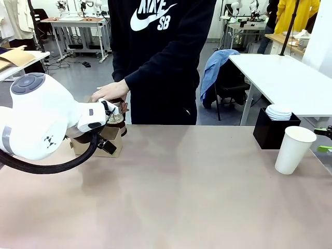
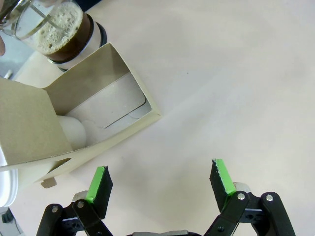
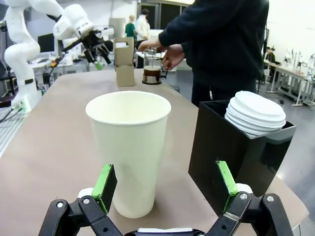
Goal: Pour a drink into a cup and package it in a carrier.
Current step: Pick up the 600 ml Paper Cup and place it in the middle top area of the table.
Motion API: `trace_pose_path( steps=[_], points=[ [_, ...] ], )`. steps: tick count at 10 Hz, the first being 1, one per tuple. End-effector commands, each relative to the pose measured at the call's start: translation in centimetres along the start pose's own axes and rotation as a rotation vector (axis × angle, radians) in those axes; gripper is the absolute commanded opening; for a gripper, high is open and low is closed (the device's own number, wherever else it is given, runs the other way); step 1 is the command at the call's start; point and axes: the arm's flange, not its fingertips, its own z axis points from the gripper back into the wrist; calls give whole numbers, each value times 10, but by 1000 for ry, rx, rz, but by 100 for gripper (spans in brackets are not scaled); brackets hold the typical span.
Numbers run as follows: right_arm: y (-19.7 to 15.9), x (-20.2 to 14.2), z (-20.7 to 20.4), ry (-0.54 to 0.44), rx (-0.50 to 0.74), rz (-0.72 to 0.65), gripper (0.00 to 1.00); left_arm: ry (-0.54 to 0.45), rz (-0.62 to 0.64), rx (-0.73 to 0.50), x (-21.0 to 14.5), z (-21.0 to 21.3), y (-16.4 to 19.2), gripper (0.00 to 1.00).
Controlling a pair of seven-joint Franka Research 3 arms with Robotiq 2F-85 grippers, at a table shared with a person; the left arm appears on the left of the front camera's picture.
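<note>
At the bottom of the right wrist view, the right gripper (image 3: pixel 164 169) stands wide open and empty. The cup (image 3: pixel 129 147) is dead ahead of it, not gripped. It stands upright, long axis vertical, open mouth up, and this arm looks much the nearer. Just right of it, a black box (image 3: pixel 216 147) holds lids (image 3: pixel 256 113). Far off at upper left, the carrier (image 3: pixel 124 61) stands beside the drink (image 3: pixel 151 74) in its glass jar (image 3: pixel 151 59), a person's hand (image 3: pixel 173 56) on it. The left gripper (image 2: pixel 160 169), open and empty too, hovers by the carrier.

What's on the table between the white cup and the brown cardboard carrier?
Nothing. In the front view, just bare table stretches from the cup across to the carrier.
</note>
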Motion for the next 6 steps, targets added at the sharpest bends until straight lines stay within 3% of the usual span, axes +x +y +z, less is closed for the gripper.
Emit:
trace_pose_path(
  steps=[1,6],
  points=[
    [0,-1,-1,3,-1,-1,100,0,1,-1,0,0,0,100],
    [7,-9,-25,39,39,31,100,0,1,-1,0,0,0,100]
  ],
)
